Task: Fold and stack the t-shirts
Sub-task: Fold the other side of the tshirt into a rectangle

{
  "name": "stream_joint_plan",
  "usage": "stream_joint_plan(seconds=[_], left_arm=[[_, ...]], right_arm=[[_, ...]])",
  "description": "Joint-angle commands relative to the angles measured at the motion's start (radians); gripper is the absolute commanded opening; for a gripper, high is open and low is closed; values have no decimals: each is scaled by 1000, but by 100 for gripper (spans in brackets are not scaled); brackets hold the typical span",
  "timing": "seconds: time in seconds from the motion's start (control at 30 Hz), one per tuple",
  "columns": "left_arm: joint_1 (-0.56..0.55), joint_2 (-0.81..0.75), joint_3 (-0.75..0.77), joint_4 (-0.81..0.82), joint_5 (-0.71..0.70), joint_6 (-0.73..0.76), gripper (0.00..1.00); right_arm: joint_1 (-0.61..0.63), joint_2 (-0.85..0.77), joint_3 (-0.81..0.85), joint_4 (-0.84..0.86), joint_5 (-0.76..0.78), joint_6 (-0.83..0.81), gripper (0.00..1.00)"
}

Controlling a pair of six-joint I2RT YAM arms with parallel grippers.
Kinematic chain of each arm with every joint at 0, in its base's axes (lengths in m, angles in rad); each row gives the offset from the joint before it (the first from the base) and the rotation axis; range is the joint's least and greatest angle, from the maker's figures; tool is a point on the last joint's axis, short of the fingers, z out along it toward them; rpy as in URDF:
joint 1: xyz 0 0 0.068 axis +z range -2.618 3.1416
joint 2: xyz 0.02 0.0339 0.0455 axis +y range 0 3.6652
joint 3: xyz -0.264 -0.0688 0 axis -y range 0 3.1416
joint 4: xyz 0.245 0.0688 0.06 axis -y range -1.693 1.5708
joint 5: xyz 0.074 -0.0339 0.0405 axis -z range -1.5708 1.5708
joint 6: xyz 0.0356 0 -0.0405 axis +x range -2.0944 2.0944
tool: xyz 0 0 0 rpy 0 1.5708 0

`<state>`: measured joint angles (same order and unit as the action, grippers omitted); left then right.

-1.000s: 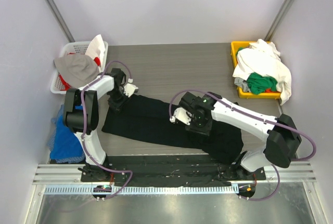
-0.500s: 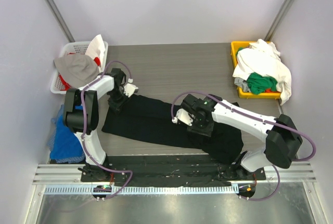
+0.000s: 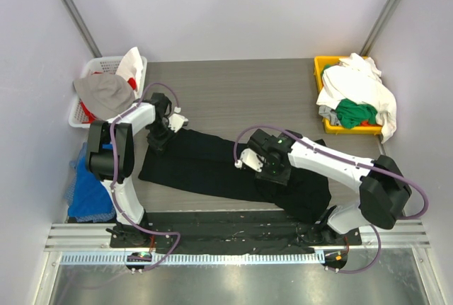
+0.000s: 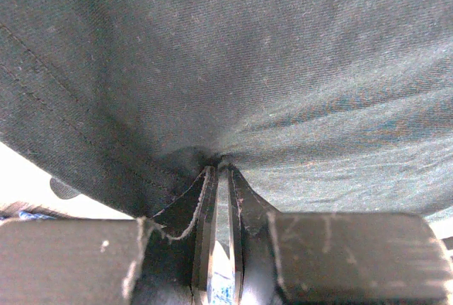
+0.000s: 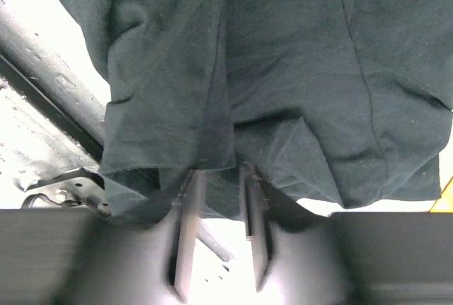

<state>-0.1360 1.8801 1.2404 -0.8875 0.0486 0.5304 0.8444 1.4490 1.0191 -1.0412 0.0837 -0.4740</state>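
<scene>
One black t-shirt (image 3: 205,162): flat on table (image 3: 241,93), long axis 10 to 4 o'clock.
Left gripper (image 4: 221,172): pinching its 10 o'clock end.
Right gripper (image 5: 221,177): half-spread above the shirt; no grip yet.

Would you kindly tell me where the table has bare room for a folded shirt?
Widest bare patch: the far middle of the table, bordered by the white basket, the yellow bin and the black t-shirt. The near half is crowded: the shirt sprawls there with the left hand on it and the right hand above it.
</scene>
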Motion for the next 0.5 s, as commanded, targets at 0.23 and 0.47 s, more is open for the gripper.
stream_joint_plan(seconds=[0.23, 0.47], left_arm=[[9, 31, -41, 87, -36, 23, 15], [7, 40, -36, 87, -39, 20, 14]], right_arm=[[-7, 22, 10, 29, -71, 5, 9], [-5, 19, 84, -13, -133, 6, 1]])
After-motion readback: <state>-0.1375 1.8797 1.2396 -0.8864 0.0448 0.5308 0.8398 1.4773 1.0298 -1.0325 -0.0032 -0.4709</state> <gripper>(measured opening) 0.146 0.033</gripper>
